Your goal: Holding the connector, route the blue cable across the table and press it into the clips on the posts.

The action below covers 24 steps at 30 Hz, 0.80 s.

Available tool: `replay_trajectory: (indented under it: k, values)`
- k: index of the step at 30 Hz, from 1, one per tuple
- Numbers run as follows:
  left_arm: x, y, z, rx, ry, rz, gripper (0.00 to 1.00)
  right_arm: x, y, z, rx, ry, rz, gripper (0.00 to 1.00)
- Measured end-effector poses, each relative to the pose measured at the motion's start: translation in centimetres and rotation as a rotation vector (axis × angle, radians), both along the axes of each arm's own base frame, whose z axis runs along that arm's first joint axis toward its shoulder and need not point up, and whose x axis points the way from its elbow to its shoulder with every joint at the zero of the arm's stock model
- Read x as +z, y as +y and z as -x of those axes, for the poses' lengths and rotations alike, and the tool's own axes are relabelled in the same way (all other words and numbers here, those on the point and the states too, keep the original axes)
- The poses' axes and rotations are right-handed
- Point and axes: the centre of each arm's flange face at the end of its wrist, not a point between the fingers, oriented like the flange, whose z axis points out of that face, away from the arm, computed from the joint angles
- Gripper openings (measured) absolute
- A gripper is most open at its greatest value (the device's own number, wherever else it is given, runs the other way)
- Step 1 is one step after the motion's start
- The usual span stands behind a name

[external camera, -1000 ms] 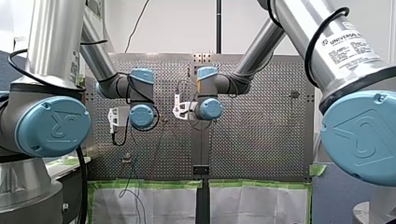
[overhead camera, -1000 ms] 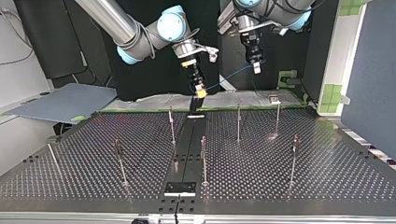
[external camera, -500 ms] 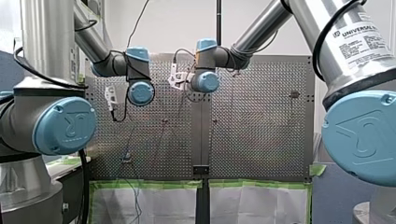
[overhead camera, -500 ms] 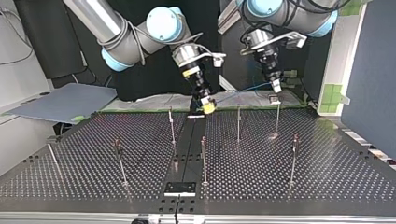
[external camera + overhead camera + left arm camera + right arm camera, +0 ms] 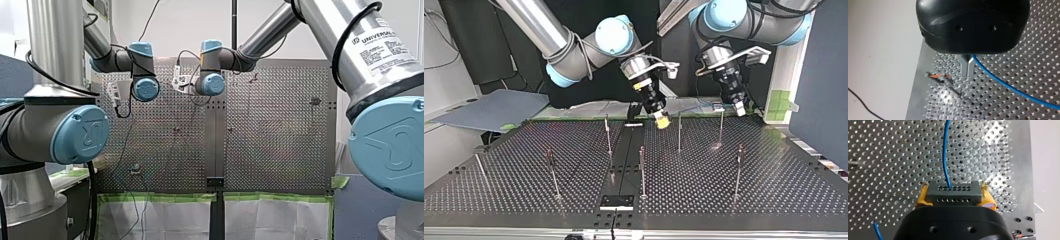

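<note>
The connector (image 5: 953, 193), a dark grey block with two rows of small holes, sits clamped between my right gripper's (image 5: 954, 195) yellow pads above the table (image 5: 885, 157). Its thin blue cable (image 5: 945, 152) runs over the table to my left gripper (image 5: 967, 68), pinched closed on it.

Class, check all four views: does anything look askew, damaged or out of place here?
Nothing stands out. My right end effector grips the connector squarely, the blue cable runs unkinked, and the posts stand upright.
</note>
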Motion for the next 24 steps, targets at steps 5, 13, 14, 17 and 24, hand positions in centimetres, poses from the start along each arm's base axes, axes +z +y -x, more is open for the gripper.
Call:
replay_trajectory:
  k: [5,13,14,17,24]
  values:
    - [0.9,0.4,-0.8,0.002,-0.015,0.000,0.00,1.4,-0.3,-0.7,0.004,-0.001,-0.005,0.00]
    - [2.4,1.7,-2.2,0.022,-0.023,-0.003,0.00,4.6,-1.5,-1.4,0.001,-0.045,-0.005,0.00]
    - [2.7,2.0,-2.5,0.025,-0.027,-0.003,0.00,4.8,-1.6,-1.5,0.001,-0.047,-0.006,0.00]
    - [3.4,2.9,-3.3,0.029,-0.037,-0.006,0.00,5.1,-2.0,-2.1,0.001,-0.049,-0.009,0.00]
    - [4.8,4.8,-4.9,0.018,-0.066,-0.014,0.00,5.0,-3.0,-3.6,0.005,-0.057,-0.004,0.00]
